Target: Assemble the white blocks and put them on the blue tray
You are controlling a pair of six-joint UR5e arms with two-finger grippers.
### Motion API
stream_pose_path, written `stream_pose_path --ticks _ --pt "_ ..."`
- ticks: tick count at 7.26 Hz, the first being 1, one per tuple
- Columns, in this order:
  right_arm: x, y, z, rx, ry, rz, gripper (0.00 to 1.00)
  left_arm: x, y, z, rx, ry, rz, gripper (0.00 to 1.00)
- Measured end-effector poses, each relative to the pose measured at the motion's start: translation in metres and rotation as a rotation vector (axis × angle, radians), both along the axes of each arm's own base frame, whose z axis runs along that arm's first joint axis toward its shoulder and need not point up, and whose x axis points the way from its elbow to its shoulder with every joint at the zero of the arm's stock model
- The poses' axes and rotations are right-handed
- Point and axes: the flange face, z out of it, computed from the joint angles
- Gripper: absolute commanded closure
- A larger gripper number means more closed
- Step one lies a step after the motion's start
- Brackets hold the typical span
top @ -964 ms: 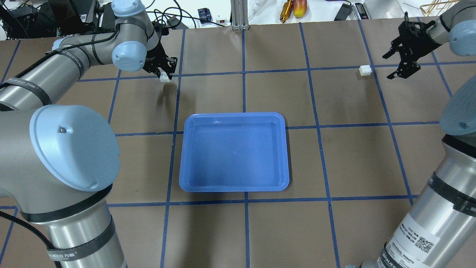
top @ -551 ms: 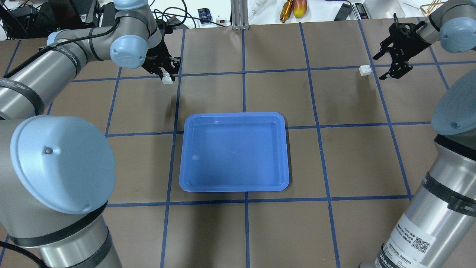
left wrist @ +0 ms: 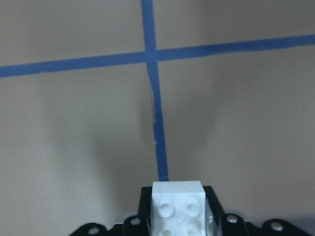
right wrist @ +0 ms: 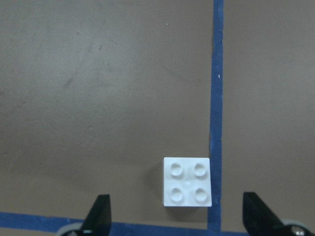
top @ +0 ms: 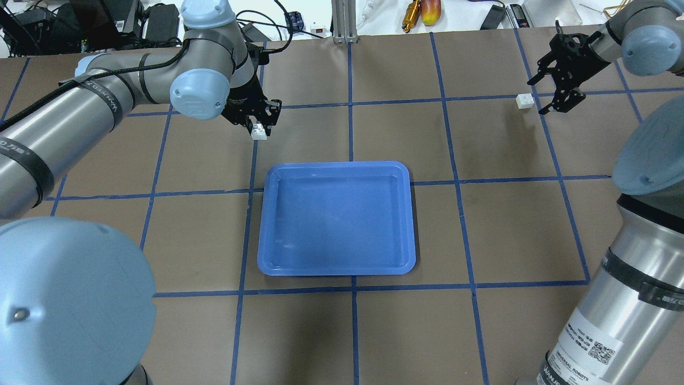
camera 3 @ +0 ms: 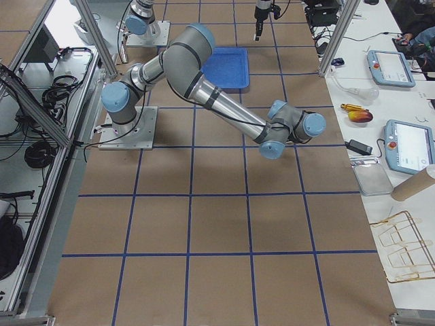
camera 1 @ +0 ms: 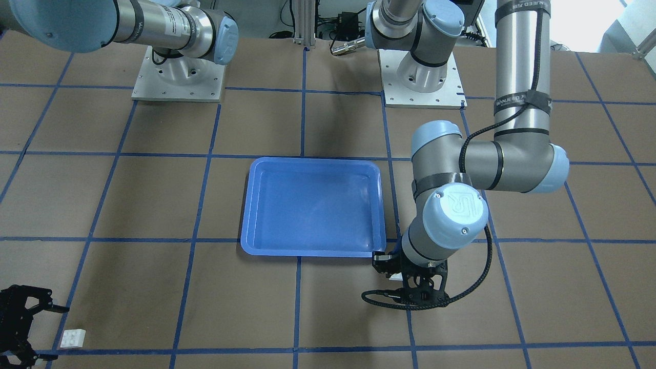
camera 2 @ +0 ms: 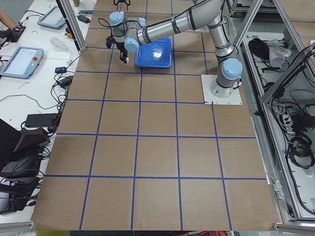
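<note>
Hanging near the blue tray (top: 336, 164), left tool (top: 259, 127) clamps one white block (left wrist: 178, 201); spread right tool (top: 536, 98) hovers over second block (top: 525, 100).

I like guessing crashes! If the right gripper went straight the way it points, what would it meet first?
Probably the white block, lying on the table between the right gripper's open fingers; the fingers may reach the table beside it. Depth is unclear.
</note>
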Motion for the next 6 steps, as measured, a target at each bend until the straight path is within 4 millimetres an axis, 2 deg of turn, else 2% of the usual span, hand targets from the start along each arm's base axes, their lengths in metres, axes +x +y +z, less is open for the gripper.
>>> stream_pose_path --ticks 2,4,6 --pt "0.000 -0.002 -0.010 0.012 -0.005 -0.006 0.07 -0.039 0.045 0.011 0.006 -0.003 0.018 0.86" --pt "0.002 -0.004 -0.012 0.029 -0.007 -0.031 0.15 -0.066 0.090 0.008 0.031 -0.012 0.036 0.87" --pt "0.003 -0.004 -0.012 0.037 -0.008 -0.042 0.34 -0.099 0.128 -0.013 0.018 -0.014 0.097 0.87"
